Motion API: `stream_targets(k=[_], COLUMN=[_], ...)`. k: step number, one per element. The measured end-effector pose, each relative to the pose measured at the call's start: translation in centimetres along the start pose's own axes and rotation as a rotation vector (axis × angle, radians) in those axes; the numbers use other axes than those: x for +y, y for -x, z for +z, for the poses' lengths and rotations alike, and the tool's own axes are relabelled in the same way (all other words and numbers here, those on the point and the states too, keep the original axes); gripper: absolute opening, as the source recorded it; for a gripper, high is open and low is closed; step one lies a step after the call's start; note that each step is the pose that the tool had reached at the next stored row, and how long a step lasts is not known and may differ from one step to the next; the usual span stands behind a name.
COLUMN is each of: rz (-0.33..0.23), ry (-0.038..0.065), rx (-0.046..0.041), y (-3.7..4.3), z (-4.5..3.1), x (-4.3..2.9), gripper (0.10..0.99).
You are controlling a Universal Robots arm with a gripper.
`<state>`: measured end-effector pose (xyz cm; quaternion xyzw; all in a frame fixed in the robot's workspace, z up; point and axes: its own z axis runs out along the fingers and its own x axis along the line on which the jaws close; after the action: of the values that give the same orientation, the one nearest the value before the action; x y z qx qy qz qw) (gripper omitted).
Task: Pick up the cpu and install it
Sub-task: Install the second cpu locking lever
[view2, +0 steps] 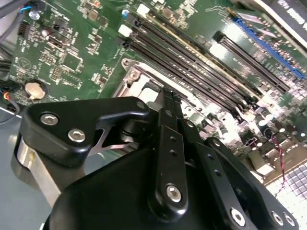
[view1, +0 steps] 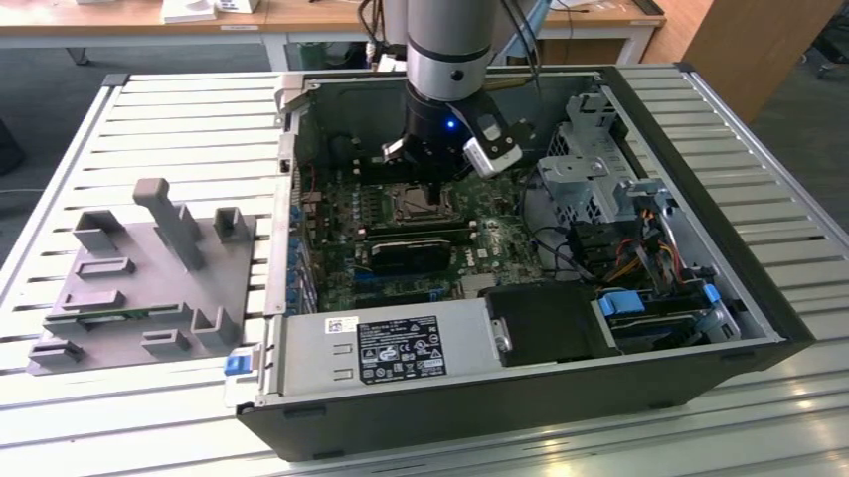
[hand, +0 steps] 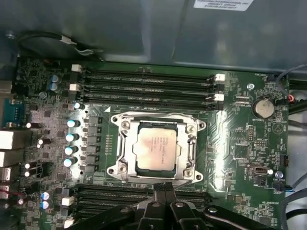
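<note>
Your jaws [hand: 165, 191] were closed, the two black fingers [view2: 169, 112] pressed together with nothing between them that you could see in either wrist view. They hung just above the near edge of the socket [hand: 157, 146], tips pointing down at its metal frame rather than at the chip itself.

The cpu [hand: 156, 148] already lay inside the socket, silver top up, square to the frame and, as far as the first wrist view allowed, seated flat; whether it had dropped fully onto the contacts could not be judged from there. The frame sat closed over its edges, so the chip looked clamped. That would explain the empty, shut jaws: with the chip set down there was nothing left to carry, and closed fingers make a narrow tip among crowded parts.

Around the socket, rows of memory slots [hand: 148, 86] ran along both sides, with a column of capacitors [hand: 71, 143] beside it and a coin battery [hand: 263, 108] farther off on the board.

In the exterior view the arm [view1: 448, 60] reached straight down into the open case [view1: 717, 229], which lay on its side on the slatted surface [view1: 186, 109] so the board faced up for a vertical approach. The grey fixture [view1: 146, 278] stood well apart on that view's left, with no chip visible on it.
</note>
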<state>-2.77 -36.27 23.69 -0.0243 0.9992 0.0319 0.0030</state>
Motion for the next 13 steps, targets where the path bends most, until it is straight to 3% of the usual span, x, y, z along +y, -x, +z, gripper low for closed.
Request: stream_targets(k=[5, 10, 13], rz=[0.0, 0.0, 0.0], ry=[0.0, 0.0, 0.0], rx=[0.0, -0.0001, 0.002], y=[-0.57, -1.92, -2.14], z=[0.05, 0.18, 0.48], x=[-0.42, -0.45, -0.47], gripper=[0.106, 0.106, 0.106])
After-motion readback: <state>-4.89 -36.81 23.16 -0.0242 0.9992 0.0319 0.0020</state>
